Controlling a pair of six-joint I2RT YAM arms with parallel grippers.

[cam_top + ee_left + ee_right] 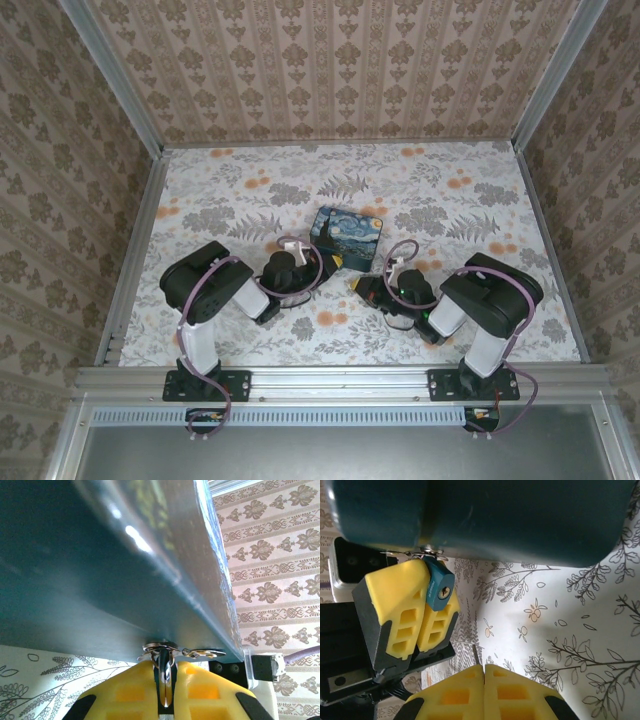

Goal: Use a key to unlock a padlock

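Note:
The padlock (439, 586) is small and blue, and it hangs from the metal hasp (165, 650) at the lower edge of the night-sky box (347, 236). Its keyhole faces my right wrist camera. My left gripper (166, 662) is shut on the padlock (165, 680), whose body shows edge-on between the yellow fingers (405, 607). My right gripper (484, 666) is shut on the key (475, 654). Only the key's thin dark tip pokes out, pointing towards the padlock from a short way off. In the top view the left gripper (333, 263) and the right gripper (357, 283) are a short gap apart by the box's near side.
The box stands mid-table on the flower-printed floor (450, 200). Patterned walls (340, 70) close in the back and both sides. A metal rail (340, 380) runs along the near edge by the arm bases.

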